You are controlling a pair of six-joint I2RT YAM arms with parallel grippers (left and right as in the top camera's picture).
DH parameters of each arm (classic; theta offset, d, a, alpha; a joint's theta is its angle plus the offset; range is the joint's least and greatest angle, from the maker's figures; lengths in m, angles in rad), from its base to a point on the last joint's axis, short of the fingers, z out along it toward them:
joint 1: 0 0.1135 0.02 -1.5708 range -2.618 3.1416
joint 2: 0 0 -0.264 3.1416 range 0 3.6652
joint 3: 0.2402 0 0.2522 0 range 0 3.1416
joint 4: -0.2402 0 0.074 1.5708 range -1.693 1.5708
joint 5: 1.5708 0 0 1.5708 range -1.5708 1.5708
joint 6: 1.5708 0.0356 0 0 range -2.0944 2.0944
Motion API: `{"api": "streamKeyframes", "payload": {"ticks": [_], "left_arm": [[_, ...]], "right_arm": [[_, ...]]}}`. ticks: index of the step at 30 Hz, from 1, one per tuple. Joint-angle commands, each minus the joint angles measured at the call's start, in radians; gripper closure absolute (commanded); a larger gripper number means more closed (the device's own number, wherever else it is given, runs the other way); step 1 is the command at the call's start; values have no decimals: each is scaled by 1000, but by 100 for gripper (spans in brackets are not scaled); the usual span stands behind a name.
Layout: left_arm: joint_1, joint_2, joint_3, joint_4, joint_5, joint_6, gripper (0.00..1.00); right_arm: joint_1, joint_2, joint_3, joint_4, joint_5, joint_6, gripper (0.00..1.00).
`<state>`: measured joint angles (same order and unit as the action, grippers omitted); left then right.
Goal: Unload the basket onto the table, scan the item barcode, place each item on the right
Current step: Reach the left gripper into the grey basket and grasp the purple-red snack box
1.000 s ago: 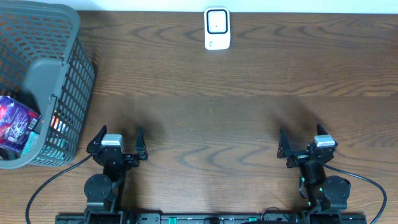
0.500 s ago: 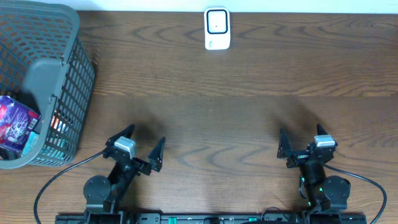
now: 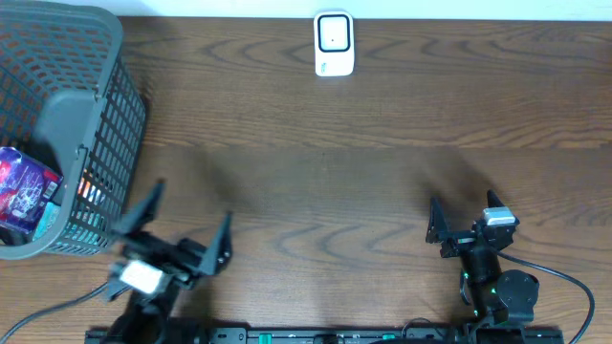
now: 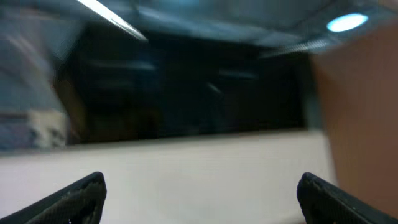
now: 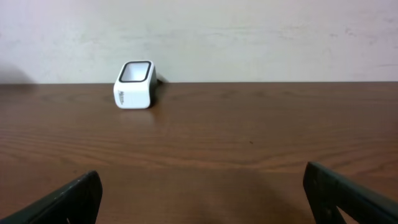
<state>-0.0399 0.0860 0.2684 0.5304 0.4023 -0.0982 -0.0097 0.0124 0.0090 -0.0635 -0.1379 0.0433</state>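
My left claw [image 3: 190, 204], wide open and empty beside the basket [image 3: 117, 162], should in my judgement clear the rim and descend squarely on the purple packet [image 3: 23, 194]; right claw [image 3: 463, 212] open, empty.

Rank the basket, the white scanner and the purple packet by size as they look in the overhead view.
1. Basket, by far largest.
2. Purple packet, partly hidden.
3. White scanner, only slightly smaller; this pair is unsure.

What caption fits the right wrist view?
Open right gripper faces a white scanner at the wooden table's far edge.
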Motion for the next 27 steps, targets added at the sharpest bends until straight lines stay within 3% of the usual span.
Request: {"api": "streamKeyframes", "payload": {"ticks": [1,3,5,8,11,13,16,21,27], "left_arm": [[3,136,182,-80,-206,105,2],[3,257,322,-251,-298,105,2],[4,413,489,-466,-299,104,2],[4,631,720,-735,-139,106,2],[4,801,884,-863,47,105,2],[5,866,930,-893,56,106,2],[18,934,992,-883,-52,93,2],[111,1073,1209,-1012,-431,48,2],[361,1337,1588,-1339,-468,-18,2]], "right_arm": [[-3,-4,-3,-1,-3,-7,1],[-3,-4,-3,-1,-3,-7,1],[-3,-4,-3,-1,-3,-7,1],[-3,-4,-3,-1,-3,-7,1],[-3,-4,-3,-1,-3,-7,1],[-3,-4,-3,-1,-3,-7,1],[-3,-4,-3,-1,-3,-7,1],[-3,-4,-3,-1,-3,-7,1],[-3,-4,-3,-1,-3,-7,1]]}}
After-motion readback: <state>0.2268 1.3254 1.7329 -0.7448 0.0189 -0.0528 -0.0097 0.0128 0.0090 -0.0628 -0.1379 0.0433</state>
